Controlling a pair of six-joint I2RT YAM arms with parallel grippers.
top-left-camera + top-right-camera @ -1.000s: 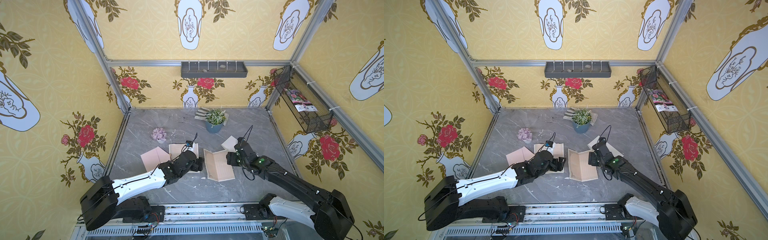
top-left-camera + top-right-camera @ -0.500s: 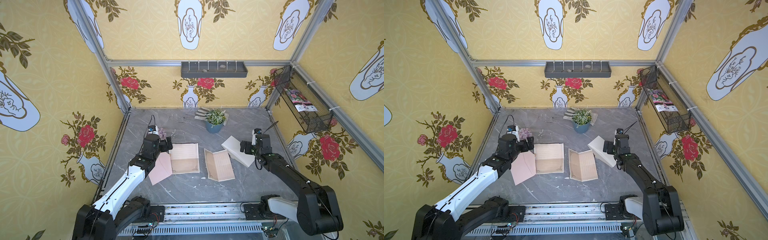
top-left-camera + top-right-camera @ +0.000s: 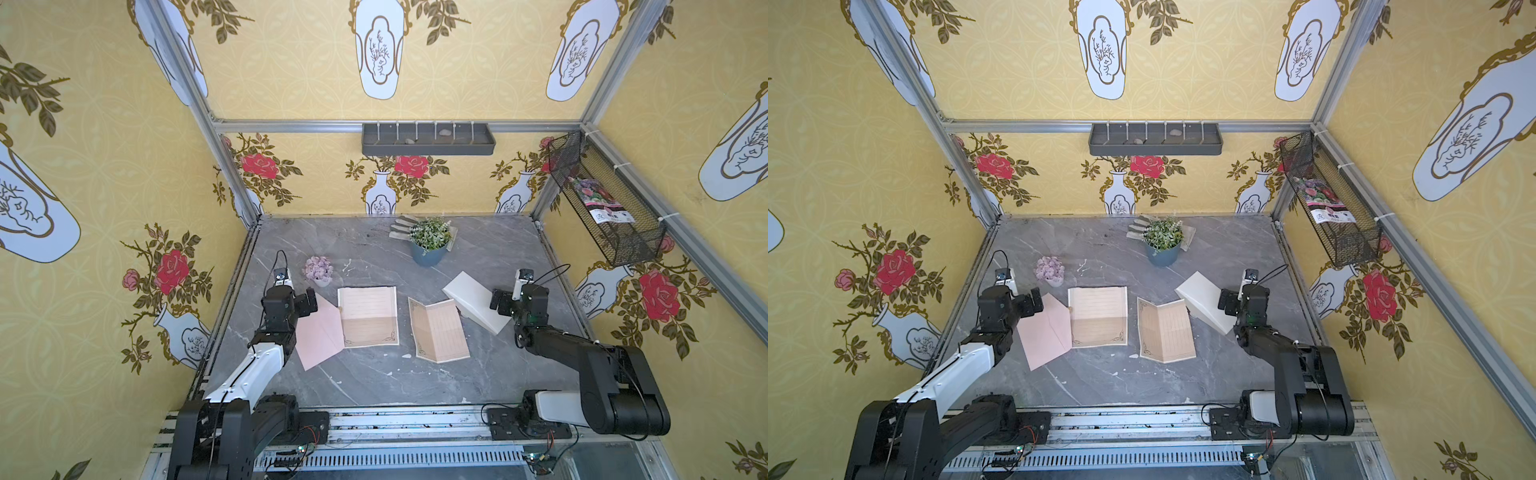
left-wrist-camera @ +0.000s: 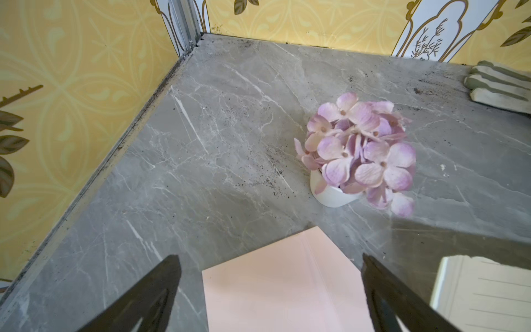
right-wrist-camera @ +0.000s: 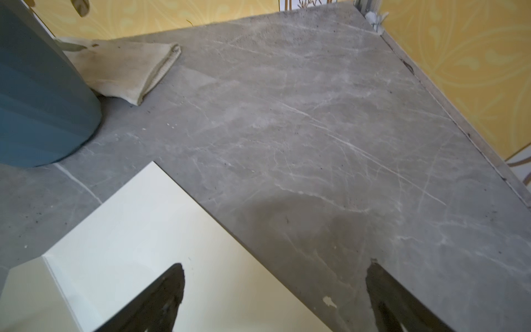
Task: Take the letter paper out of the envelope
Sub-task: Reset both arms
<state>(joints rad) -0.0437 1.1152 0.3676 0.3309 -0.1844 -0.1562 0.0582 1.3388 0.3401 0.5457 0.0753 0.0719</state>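
Left gripper point(image 4: 269, 258), wide and empty, hangs over the pink envelope point(image 3: 318, 332); right gripper point(image 5: 276, 264) likewise over the white envelope point(image 3: 473, 301); both letter papers point(image 3: 368, 316) point(image 3: 438, 330) lie free between them.

Grey marble table point(image 3: 374, 382); pink envelope point(image 3: 318, 332) near left, touching an open letter point(image 3: 368, 316); creased letter point(image 3: 438, 330) centre; white envelope point(image 3: 473, 301) right; purple flowers point(image 3: 318, 269), potted plant point(image 3: 430, 245) and gloves point(image 3: 401, 228) farther back.
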